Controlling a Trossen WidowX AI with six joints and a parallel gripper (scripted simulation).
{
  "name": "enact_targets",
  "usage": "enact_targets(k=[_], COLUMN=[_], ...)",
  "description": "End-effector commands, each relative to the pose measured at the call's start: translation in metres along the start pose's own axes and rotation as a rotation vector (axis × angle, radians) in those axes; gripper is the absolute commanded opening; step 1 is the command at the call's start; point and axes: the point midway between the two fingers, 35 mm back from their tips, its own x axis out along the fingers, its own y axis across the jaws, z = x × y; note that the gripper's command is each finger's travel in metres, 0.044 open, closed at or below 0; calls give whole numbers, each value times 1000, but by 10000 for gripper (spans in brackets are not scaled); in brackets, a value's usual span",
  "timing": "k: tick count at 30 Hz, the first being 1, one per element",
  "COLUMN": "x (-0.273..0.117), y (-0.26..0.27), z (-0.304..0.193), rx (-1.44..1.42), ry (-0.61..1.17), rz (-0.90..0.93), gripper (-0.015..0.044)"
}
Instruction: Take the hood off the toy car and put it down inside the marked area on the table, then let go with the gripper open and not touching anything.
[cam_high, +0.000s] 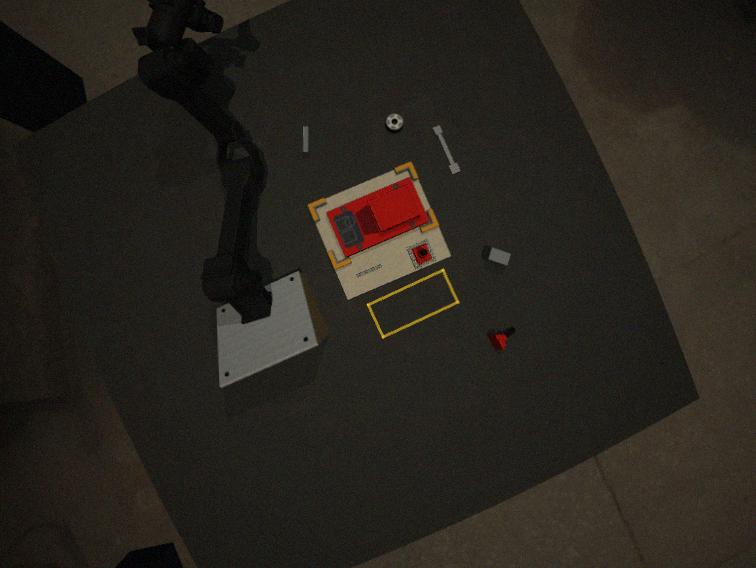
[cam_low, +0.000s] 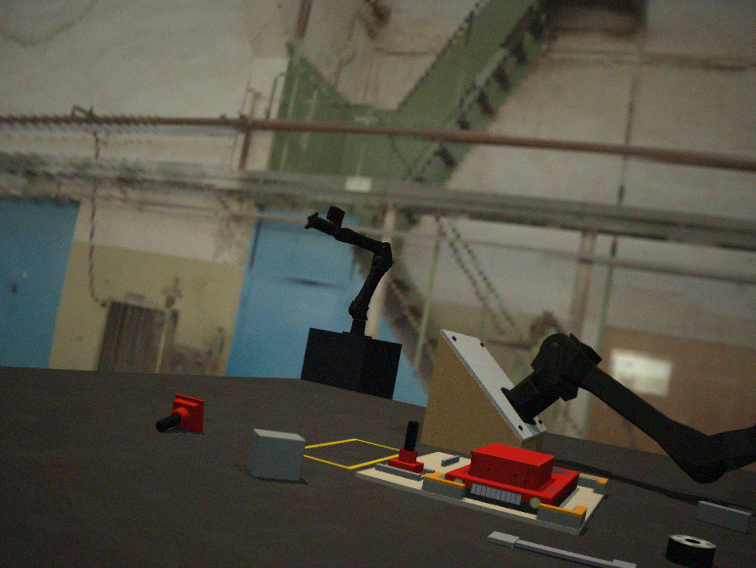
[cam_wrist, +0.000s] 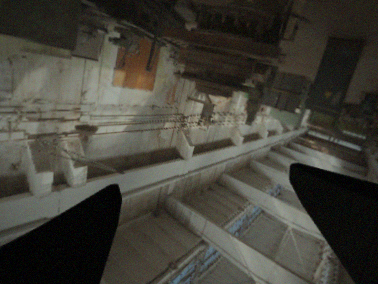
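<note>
The toy car (cam_high: 339, 216) (cam_low: 565, 485) sits on a cream board between orange corner brackets. The hood, which looks like the raised red block (cam_high: 397, 207) (cam_low: 510, 467), is on the car. The marked area is a yellow outline (cam_high: 421, 319) (cam_low: 330, 461) on the table beside the board, with nothing inside it. My gripper (cam_wrist: 205, 182) is open, with wide-apart black fingers in the wrist view and nothing between them. It is far from the car and out of sight in the exterior view, but partly in sight at the top left edge of the top view; the wrist view shows only the room.
The cream board (cam_high: 354, 287) also holds a red block with a black peg (cam_high: 421, 252) (cam_low: 410, 436). A similar red piece (cam_high: 498, 340) (cam_low: 193, 415) lies tipped over. A grey block (cam_high: 499, 255) (cam_low: 278, 455), a grey bar, a grey rod and a round piece lie around. My arm stands on a sloped mount (cam_high: 268, 354).
</note>
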Motion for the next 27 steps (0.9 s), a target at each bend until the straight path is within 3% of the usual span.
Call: enact_targets(k=[1,15,27], x=[0,-69,-160], y=[0,0,70], z=[-2,-159,-271], rx=[1,274,633], ry=[6,445,791], rz=[-1,-48,-18], gripper=[440,440,440])
